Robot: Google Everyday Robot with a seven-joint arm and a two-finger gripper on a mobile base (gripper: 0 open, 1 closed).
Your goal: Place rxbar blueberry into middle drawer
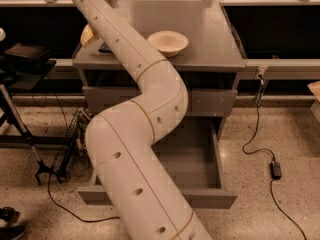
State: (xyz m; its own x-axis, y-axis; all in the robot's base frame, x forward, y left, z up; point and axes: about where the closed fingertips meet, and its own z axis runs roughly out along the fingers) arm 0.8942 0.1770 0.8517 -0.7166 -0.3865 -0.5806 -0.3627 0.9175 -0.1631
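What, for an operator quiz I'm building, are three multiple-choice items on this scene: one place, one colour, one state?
1. Where is the bowl?
A on the cabinet top
B inside a drawer
C on the floor

2. What colour is the bowl?
A blue
B cream
C black

3. How is the lowest visible drawer?
A shut
B taken out
C pulled open

Answers:
1. A, it sits on the grey top, to the right of the arm.
2. B, its rim and wall are pale cream.
3. C, its bare floor shows in front of the cabinet.

The gripper is partly hidden behind the arm, low over the left of the cabinet top.
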